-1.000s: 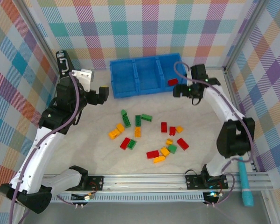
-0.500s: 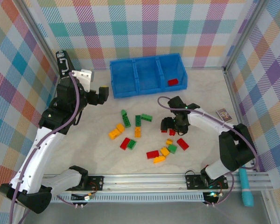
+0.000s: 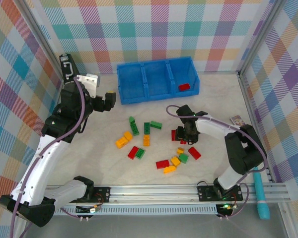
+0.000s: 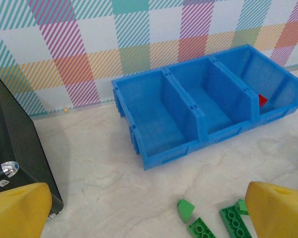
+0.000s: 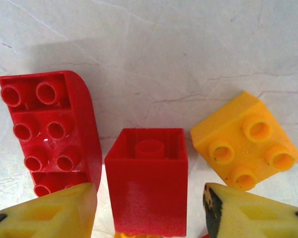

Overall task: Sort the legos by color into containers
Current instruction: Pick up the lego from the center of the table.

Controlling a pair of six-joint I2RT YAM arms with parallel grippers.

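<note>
R gripper (image 5: 149,194) down at bench (image 5: 188,39), jaws spread astride small red square plastic brick (image 5: 146,173), slim gaps; L gripper (image 4: 149,198) spread wide.

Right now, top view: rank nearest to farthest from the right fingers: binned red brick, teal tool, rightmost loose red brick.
From the right fingers:
1. Rightmost loose red brick: close by, toward the bases and slightly right.
2. Binned red brick: in the right bin at the back.
3. Teal tool: past the rail, near-right corner.

Glossy plastic legos (image 5: 146,183) (smooth-sided) on a matt, marble-look table (image 5: 179,44).
</note>
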